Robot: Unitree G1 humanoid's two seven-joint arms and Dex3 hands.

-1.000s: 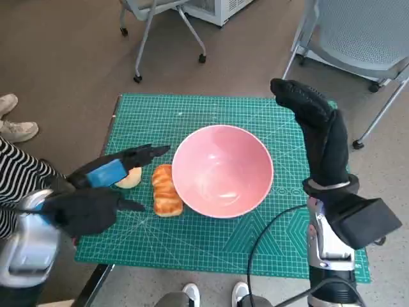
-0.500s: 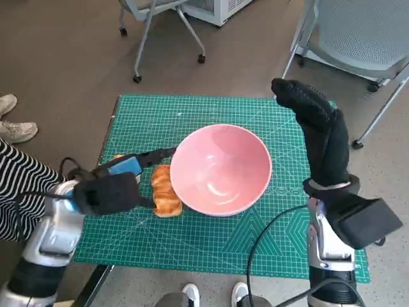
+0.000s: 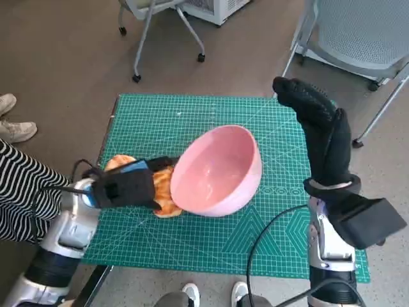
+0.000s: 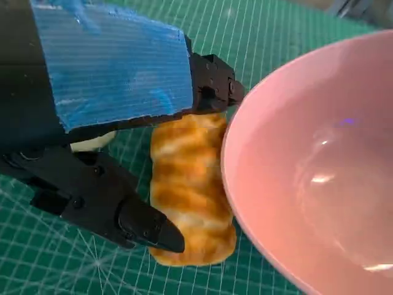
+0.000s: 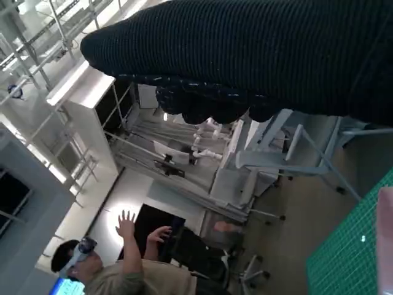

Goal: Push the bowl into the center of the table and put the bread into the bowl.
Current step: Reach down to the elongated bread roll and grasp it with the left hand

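The pink bowl [image 3: 217,169] sits mid-table, tipped up on its right side so that it leans left. The striped golden bread [image 3: 166,192] lies on the mat against the bowl's left wall. My left hand [image 3: 131,185] is down over the bread. In the left wrist view its fingers [image 4: 212,89] press on one end of the bread [image 4: 190,184] and the thumb [image 4: 144,224] touches its side near the other end. The bowl rim [image 4: 233,184] touches the bread. My right hand [image 3: 316,125] is raised over the table's right side, fingers straight, holding nothing.
A pale round bun [image 3: 117,162] lies just left of my left hand. The green cutting mat [image 3: 192,115] covers the table. Chairs [image 3: 364,32] stand behind it, and a person's striped sleeve [image 3: 19,185] and shoes [image 3: 13,121] are at left. The right wrist view shows a person [image 5: 116,270] far off.
My left hand came in from the left, reached the bowl's rim, then moved down over the bread. The bowl tipped up on its right side. The right hand stayed raised.
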